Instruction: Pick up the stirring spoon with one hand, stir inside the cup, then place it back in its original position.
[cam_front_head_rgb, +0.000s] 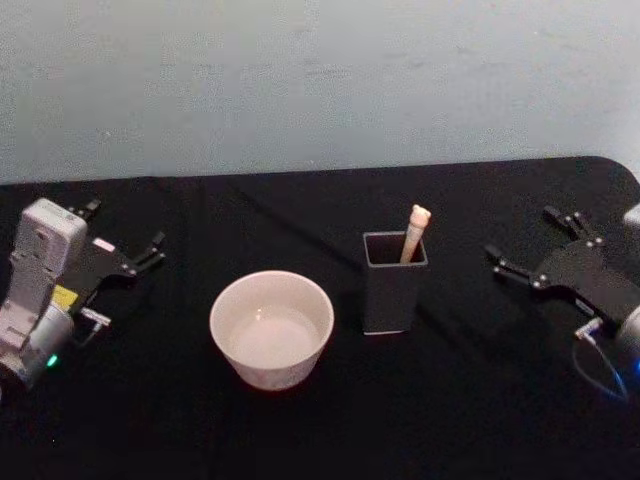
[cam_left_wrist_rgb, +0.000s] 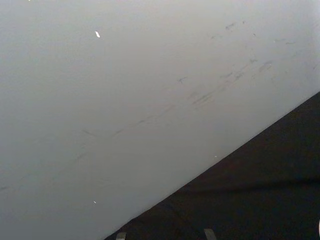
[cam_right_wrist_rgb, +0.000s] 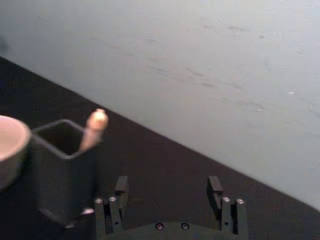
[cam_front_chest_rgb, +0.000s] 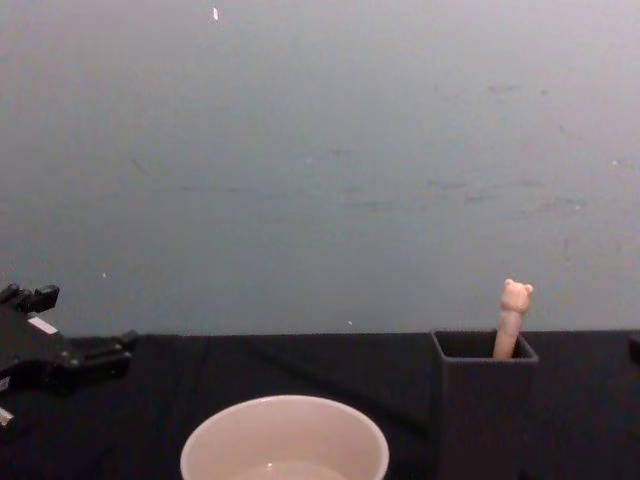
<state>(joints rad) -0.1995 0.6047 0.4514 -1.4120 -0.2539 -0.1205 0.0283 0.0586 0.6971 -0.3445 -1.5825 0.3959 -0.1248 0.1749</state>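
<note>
The stirring spoon stands in the dark square holder, its cream bear-topped handle sticking out above the rim; its bowl is hidden inside. The cream cup sits to the holder's left, apart from it. My right gripper hovers open to the right of the holder, with nothing between its fingers. In the right wrist view the gripper faces bare cloth and wall, with the holder, the spoon and the cup's edge off to the left. My left gripper rests open at the far left, away from the cup.
Black cloth covers the table, whose far edge meets a pale grey wall. In the chest view the left gripper sits low at the left, with the cup and holder in front.
</note>
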